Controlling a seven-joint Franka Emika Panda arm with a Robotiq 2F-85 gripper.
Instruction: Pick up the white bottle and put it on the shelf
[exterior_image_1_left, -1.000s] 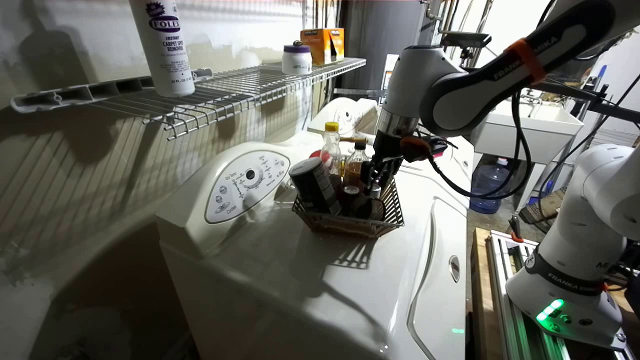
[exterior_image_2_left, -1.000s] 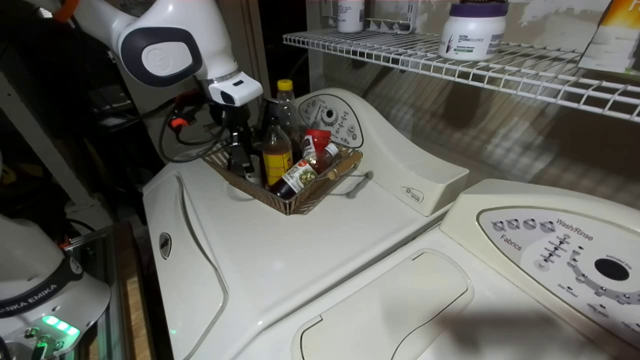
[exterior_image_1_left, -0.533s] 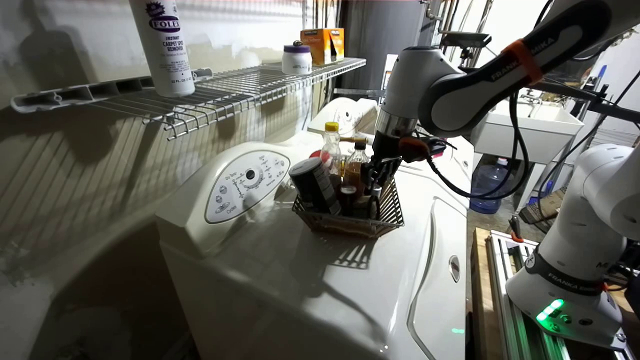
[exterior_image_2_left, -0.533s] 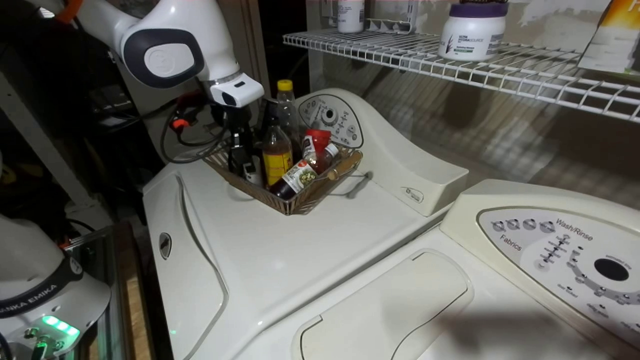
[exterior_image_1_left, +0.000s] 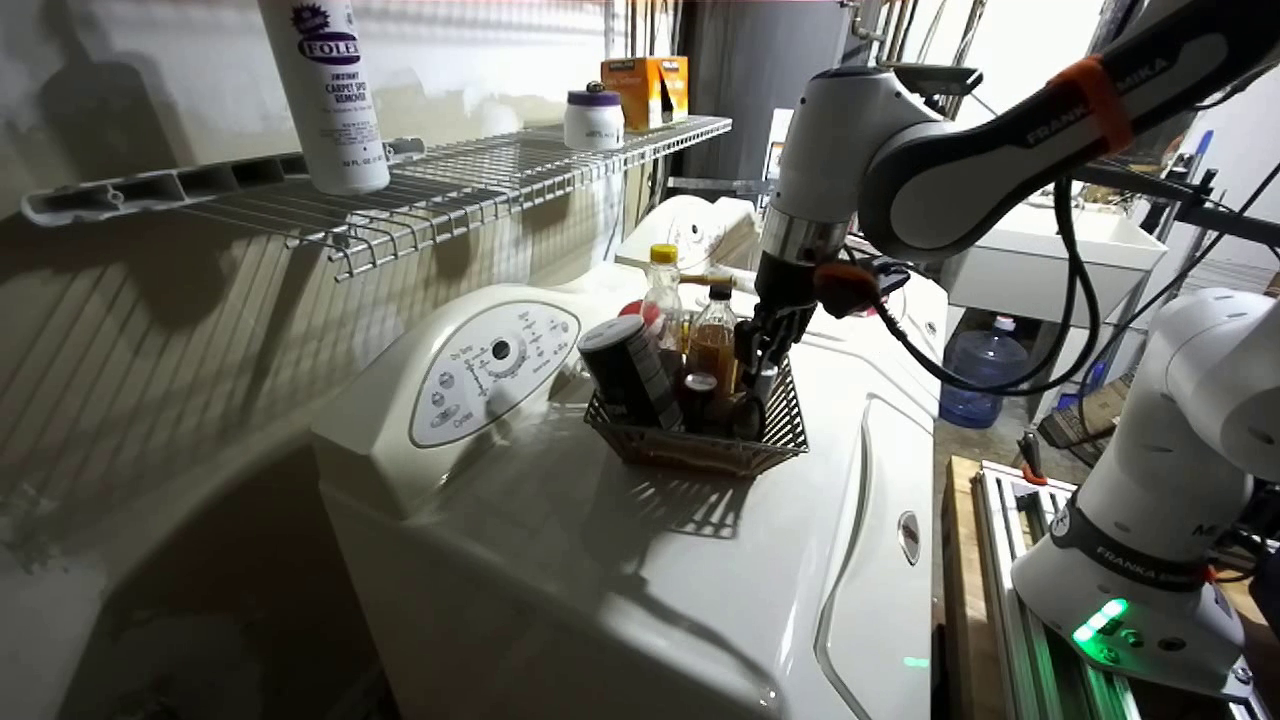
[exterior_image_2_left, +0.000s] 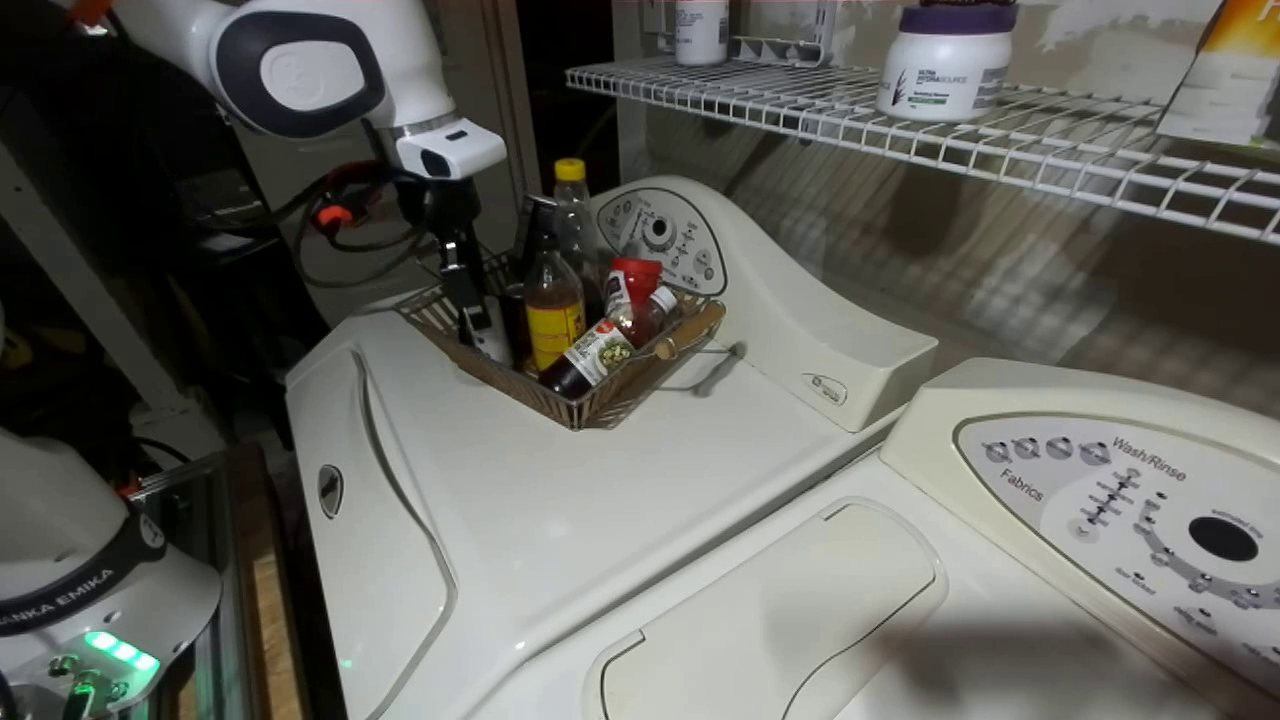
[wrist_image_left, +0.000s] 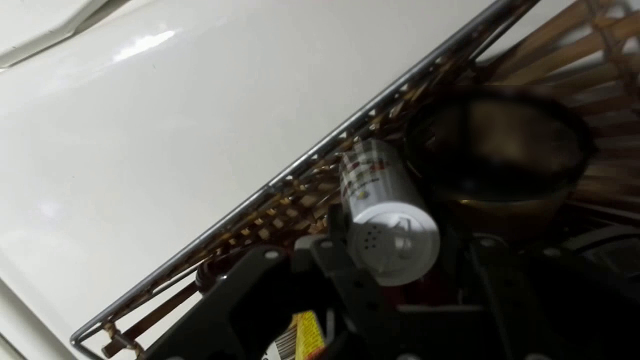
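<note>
The white bottle (wrist_image_left: 395, 245) is small and slim with a round shaker top, and lies between my fingers in the wrist view. My gripper (wrist_image_left: 392, 225) is shut on its upper part. In an exterior view the bottle (exterior_image_2_left: 494, 340) is tilted, with its lower end still inside the dark basket (exterior_image_2_left: 515, 385). It also shows under the gripper (exterior_image_1_left: 757, 350) in an exterior view, as a pale bottle (exterior_image_1_left: 766, 378) partly hidden by other items. The white wire shelf (exterior_image_1_left: 480, 190) runs along the wall above the machine and also shows in an exterior view (exterior_image_2_left: 850, 122).
A dark round container (wrist_image_left: 500, 145) stands beside the bottle in the basket. A yellow-capped bottle (exterior_image_2_left: 571, 205), a yellow-labelled bottle (exterior_image_2_left: 555, 320) and a dark canister (exterior_image_1_left: 628, 370) crowd it too. The shelf bears a tall labelled bottle (exterior_image_1_left: 340, 120), a purple-lidded jar (exterior_image_1_left: 594, 122) and an orange box (exterior_image_1_left: 646, 92).
My gripper has moved slightly up and away from the wall, toward the robot's base. The white bottle has shifted and tilted along with it. The basket has stayed in place.
</note>
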